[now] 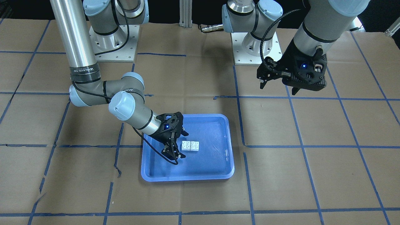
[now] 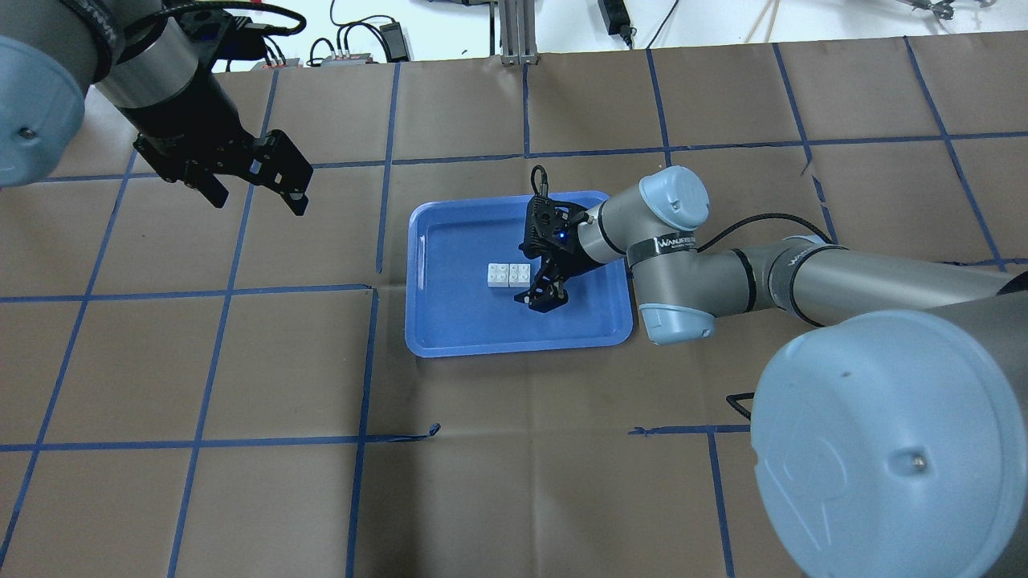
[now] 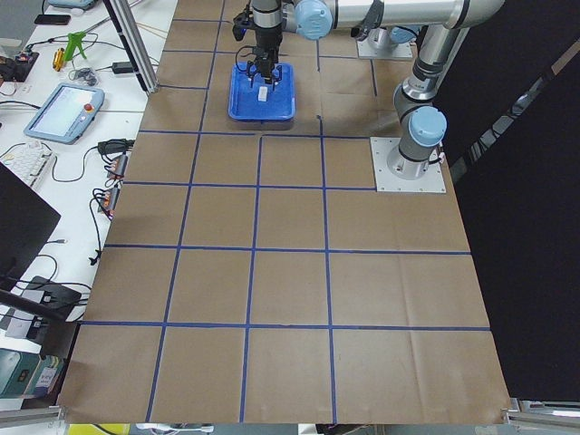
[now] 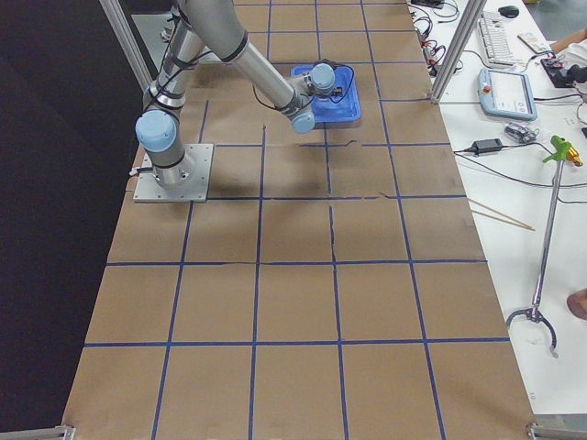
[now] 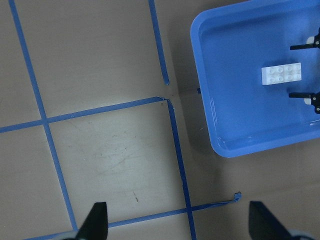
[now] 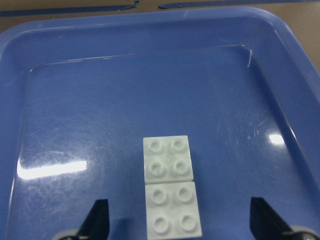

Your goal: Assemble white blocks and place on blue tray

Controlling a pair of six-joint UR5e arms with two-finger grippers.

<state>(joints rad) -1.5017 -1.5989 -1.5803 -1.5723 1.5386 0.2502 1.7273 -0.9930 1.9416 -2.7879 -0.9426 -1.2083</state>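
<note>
Two white blocks [image 1: 190, 146] lie side by side, touching, studs up, on the floor of the blue tray [image 1: 187, 178]. They also show in the overhead view [image 2: 508, 274] and the right wrist view [image 6: 171, 187]. My right gripper [image 2: 540, 273] is open and low over the tray. Its fingers [image 6: 97, 217] stand wide on either side of the nearer block without touching it. My left gripper [image 2: 259, 202] is open and empty, raised over the bare table well away from the tray. Its wrist view shows the blocks [image 5: 282, 74] in the tray [image 5: 240, 130].
The table is covered in brown paper [image 2: 241, 361] with a grid of blue tape. The arm base plates [image 1: 114, 43] stand on the robot's side. A bench with a pendant [image 3: 63, 109] and cables runs along the far side of the table.
</note>
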